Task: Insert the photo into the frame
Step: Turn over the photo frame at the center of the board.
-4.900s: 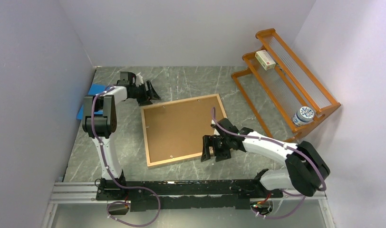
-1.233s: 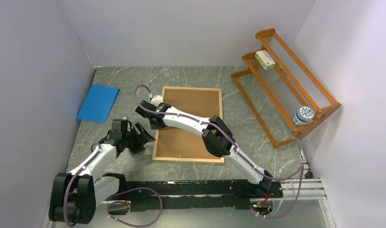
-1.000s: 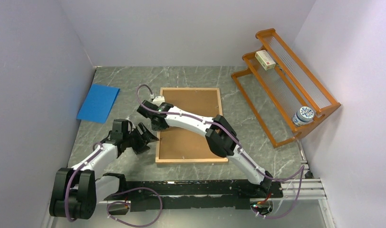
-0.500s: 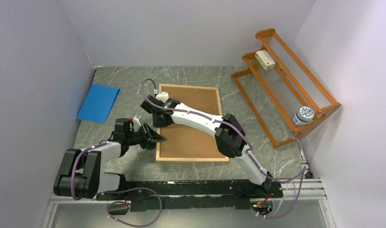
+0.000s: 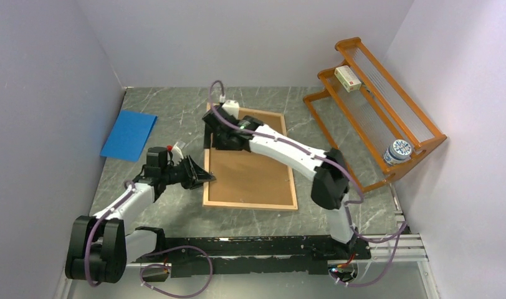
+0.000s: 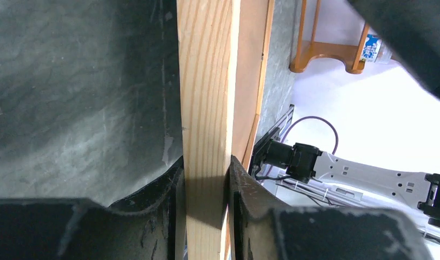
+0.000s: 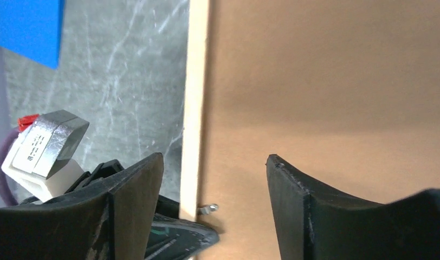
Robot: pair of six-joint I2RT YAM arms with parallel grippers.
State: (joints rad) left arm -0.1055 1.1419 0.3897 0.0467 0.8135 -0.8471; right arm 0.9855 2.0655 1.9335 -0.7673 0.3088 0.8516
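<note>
The frame (image 5: 250, 205) is tilted over the worktop (image 5: 169, 112) with its left side held up, slightly closer to the far edge than to the near one. Its brown backing panel (image 5: 250, 168) is turned upward. Its long axis runs from the near edge toward the far edge, leaning only slightly. The left gripper (image 5: 200, 177) is brought in from the left side of the worktop. In the left wrist view its fingers (image 6: 174, 179) are seen pressed against both faces of the light wooden border, so the left long side of the frame is pinched close to its near-left corner. From that grip the rest of the frame extends to the right and away. The right gripper (image 7: 212, 162) is held above the same long side, further toward the far-left corner. Its fingers are spread, with the border and a strip of backing visible beneath them, and nothing is gripped. The photo is not found in any view, and it cannot be told whether it is already lying under the backing. Only a blue sheet (image 5: 129, 134) is seen, near the far-left corner and well apart from both grippers. It is judged that the coming move turns on this single hold at one end of a long side. Any further lift or swing would be made about the frame's long axis, and the far end would be left unsupported unless the right gripper is closed on it.
</note>
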